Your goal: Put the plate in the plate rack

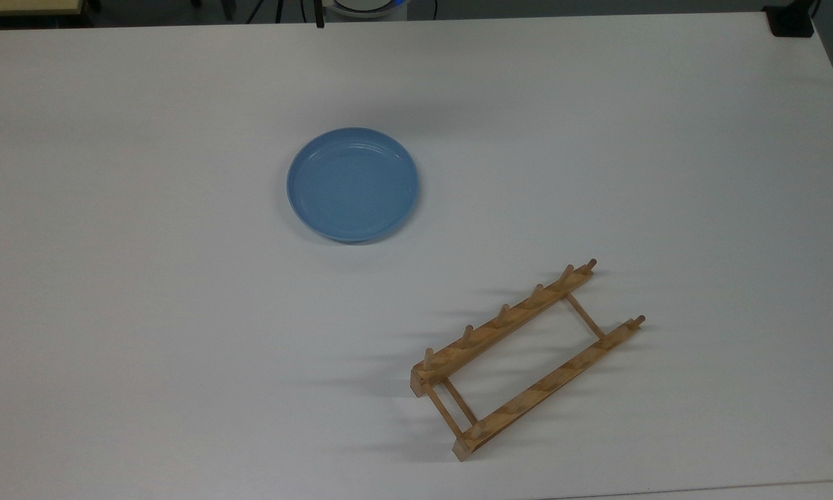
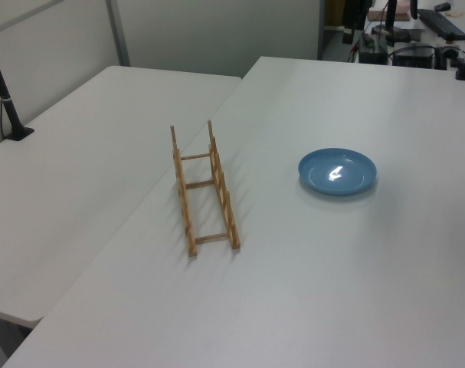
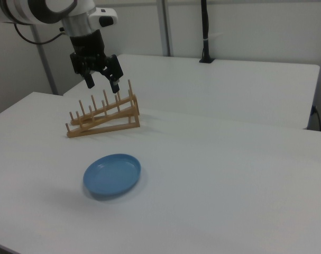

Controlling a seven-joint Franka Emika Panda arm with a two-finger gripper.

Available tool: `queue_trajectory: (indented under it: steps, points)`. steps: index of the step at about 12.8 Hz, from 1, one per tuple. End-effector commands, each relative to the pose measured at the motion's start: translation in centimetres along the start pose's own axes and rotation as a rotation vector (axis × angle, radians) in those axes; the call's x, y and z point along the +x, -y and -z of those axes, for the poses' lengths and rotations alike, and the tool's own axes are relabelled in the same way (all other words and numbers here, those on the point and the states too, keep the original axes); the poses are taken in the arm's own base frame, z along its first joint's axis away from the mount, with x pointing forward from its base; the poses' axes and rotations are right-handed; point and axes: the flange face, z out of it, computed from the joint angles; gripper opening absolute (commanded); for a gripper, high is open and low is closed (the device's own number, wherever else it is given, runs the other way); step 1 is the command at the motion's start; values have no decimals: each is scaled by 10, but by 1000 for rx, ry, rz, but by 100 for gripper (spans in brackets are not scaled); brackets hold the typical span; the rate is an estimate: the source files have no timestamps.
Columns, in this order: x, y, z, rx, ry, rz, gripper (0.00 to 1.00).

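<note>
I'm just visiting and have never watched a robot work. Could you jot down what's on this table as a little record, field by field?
Plate: light-blue plate, lying flat on the white table, nothing on it
Rack: wooden plate rack, standing apart from the plate, no plate in it
Gripper: gripper held in the air with fingers open, holding nothing; in the right view it appears above the rack's pegs
Task progress: plate not yet picked up

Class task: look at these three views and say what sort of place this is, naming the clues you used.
Probably a robotics lab or office workroom. Clues: a robot arm whose open end effector hangs above plain white tables, black camera poles clamped to a table, and partition walls behind.
</note>
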Motion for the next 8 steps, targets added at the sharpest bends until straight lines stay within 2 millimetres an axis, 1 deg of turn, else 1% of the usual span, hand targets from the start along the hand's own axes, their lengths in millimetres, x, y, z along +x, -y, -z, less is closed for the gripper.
queue_trajectory:
  steps: [1,5,8]
  points:
    - [-8,2,-1,-2,28,128,100]
    - [-13,-3,-6,8,77,373,100]
    - [-15,-5,-13,3,119,371,100]
